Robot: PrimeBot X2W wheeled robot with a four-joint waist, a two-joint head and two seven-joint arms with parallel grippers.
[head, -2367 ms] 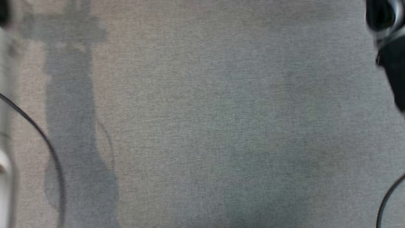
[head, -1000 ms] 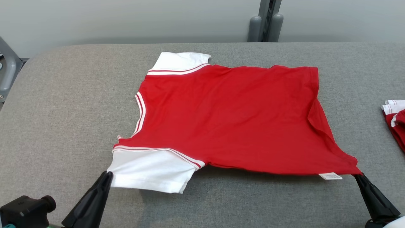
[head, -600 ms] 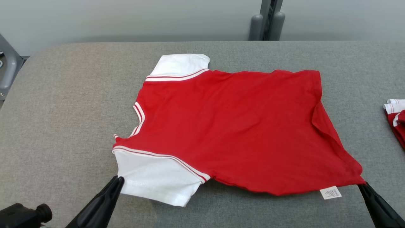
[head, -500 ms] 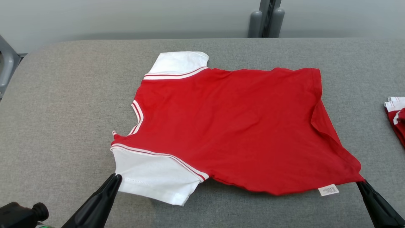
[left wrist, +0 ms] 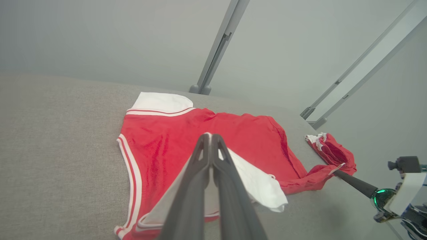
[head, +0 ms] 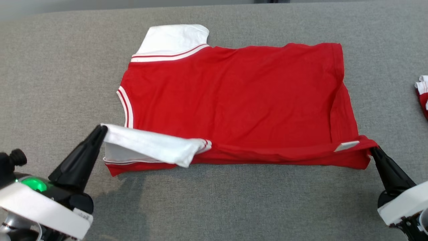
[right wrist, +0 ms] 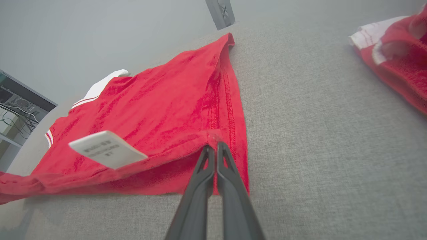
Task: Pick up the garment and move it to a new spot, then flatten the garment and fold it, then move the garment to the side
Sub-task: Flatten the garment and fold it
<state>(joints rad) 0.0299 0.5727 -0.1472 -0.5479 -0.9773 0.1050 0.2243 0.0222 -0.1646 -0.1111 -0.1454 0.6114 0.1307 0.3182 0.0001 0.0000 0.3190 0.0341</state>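
Near edge's been lifted and carried back since a moment ago. The left hand [head: 102, 130] is clamped on the white sleeve [head: 147, 145], the garment [head: 234, 97] is spread on the desk [head: 50, 67], the right hand [head: 372, 151] is pinched on the hem corner [right wrist: 217, 133]. Flattening looks done, fold half made, moving aside left.

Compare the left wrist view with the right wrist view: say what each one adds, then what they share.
Left wrist view: the left gripper shut on the white sleeve, lifted over the shirt. Right wrist view: the print on the label and the hem stitching up close. Both: the red shirt, the right gripper pinching its corner, the grey table, another red-and-white garment.
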